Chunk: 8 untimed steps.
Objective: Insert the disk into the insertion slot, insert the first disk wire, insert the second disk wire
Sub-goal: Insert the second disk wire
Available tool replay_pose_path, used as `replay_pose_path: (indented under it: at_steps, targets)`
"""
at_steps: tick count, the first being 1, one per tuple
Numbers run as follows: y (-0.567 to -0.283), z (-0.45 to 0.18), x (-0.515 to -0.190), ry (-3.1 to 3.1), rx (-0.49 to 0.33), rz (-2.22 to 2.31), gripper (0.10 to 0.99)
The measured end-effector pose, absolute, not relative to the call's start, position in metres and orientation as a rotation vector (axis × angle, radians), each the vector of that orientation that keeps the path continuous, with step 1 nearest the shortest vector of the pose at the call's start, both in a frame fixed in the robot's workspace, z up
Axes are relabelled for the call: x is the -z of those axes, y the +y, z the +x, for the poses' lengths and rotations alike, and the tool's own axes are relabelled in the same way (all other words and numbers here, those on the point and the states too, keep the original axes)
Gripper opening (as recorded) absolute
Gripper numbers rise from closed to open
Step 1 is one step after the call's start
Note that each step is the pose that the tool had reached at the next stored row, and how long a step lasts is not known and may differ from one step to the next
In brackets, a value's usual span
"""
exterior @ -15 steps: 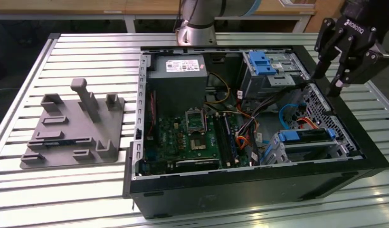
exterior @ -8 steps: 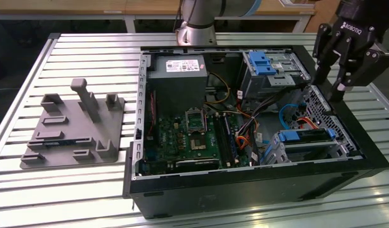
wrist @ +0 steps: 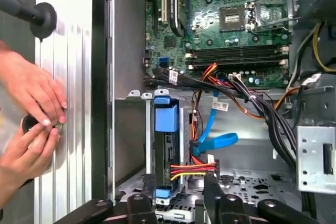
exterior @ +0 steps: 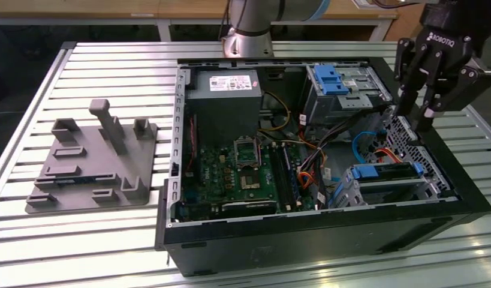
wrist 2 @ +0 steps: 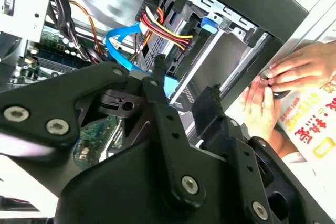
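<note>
Gripper (exterior: 414, 119) open and empty, hovering over the computer case's (exterior: 309, 240) edge at the exterior view's right, just above the insertion slot (exterior: 349, 189). Disk (exterior: 386, 172) sits inside the slot. First disk wire (wrist: 191, 170) and second disk wire (wrist: 218, 141) both reach the disk. Person's hands (wrist: 31, 124) on the table (wrist: 73, 77) beside the case.

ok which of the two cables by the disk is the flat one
The bright blue cable; the other is a bundle of thin red, orange and yellow wires.

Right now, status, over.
Gripper open, empty, over the case. Disk in the insertion slot, first disk wire and second disk wire at its end. Person's hands outside it.
</note>
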<state>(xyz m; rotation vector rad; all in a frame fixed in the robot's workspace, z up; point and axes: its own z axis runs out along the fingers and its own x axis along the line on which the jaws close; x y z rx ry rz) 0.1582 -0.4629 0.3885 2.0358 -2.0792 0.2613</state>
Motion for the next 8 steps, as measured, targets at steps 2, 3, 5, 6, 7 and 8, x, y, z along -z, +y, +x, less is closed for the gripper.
replay_pose_path:
  at_steps: [2, 3, 5, 6, 7, 8]
  targets:
    - [-0.4625, 0.1568, -0.3878, -2.069, -0.268, 2.041, 0.478]
    - [-0.4622, 0.1563, -0.3876, -2.066, -0.269, 2.044, 0.404]
    - [-0.4607, 0.1546, -0.387, -2.06, -0.274, 2.045, 0.404]
    - [-0.4601, 0.1537, -0.3866, -2.058, -0.275, 2.047, 0.404]
    - [-0.4596, 0.1528, -0.3862, -2.057, -0.275, 2.048, 0.404]
    - [-0.4589, 0.1514, -0.3859, -2.056, -0.275, 2.049, 0.404]
